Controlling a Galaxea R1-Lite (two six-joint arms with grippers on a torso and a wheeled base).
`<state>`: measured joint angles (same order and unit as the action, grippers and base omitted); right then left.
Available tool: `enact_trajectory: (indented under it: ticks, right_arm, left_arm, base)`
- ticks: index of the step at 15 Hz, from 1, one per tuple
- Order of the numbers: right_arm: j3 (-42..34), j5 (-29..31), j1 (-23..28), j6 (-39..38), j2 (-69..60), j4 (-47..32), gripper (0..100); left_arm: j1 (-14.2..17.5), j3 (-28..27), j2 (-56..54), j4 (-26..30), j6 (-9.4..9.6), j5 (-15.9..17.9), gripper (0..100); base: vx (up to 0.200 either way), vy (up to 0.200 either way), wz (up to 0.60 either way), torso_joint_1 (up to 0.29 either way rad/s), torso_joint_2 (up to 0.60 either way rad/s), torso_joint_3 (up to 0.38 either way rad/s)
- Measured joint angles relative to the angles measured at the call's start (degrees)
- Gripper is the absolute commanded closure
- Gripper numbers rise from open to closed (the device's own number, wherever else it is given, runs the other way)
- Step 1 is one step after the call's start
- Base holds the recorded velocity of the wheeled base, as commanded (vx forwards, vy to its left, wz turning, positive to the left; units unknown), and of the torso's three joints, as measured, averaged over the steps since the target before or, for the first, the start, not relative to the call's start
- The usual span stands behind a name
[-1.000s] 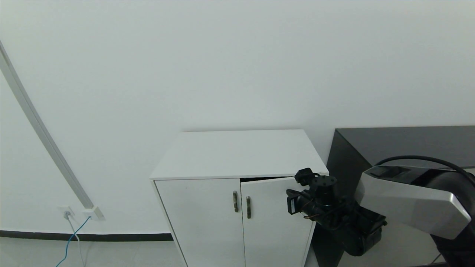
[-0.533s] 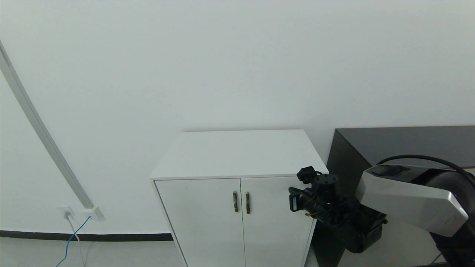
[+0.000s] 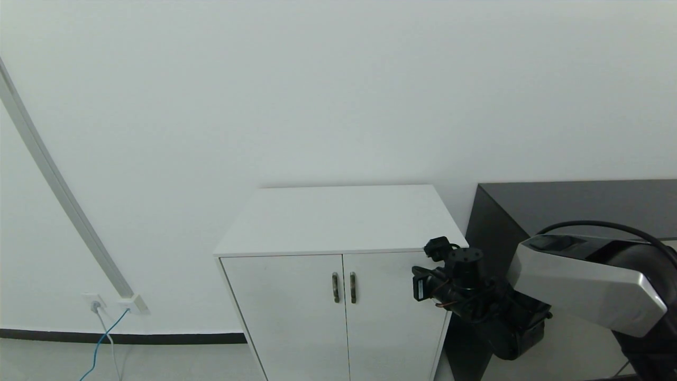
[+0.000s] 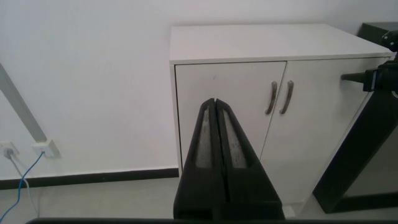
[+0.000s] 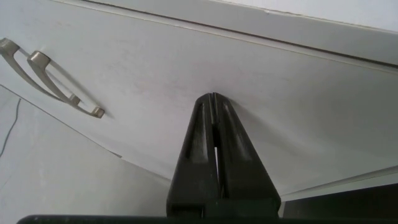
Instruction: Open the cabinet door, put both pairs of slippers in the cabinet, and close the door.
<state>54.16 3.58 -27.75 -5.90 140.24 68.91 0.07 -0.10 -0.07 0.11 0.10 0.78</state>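
Ajar a second ago, the right door point(image 3: 391, 317) now sits flush, right at the tip of my right claw point(image 5: 214, 97), which is pressed together. I'd give a light, square push, check it stays shut, then back off. Left claw point(image 4: 215, 101), also pressed together, faces the cabinet point(image 3: 338, 219) from well back.

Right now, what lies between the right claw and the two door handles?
Just bare white panel of the right door. The right wrist view shows the shut right gripper at that door, the handles farther along.
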Motion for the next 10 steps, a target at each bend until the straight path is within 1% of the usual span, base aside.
enact_trajectory:
  ticks: [6,10]
  right_arm:
    - [-0.02,0.0,0.24,0.0,-0.02,0.3,100]
    - [-2.38,0.05,-0.65,0.07,-1.51,0.46,100]
  left_arm:
    - [0.0,0.0,0.02,0.0,0.0,0.0,100]
    - [0.0,0.0,0.02,0.0,0.0,0.0,100]
  base:
    - [0.0,0.0,0.0,0.0,0.0,0.0]
    - [0.0,0.0,0.0,0.0,0.0,0.0]
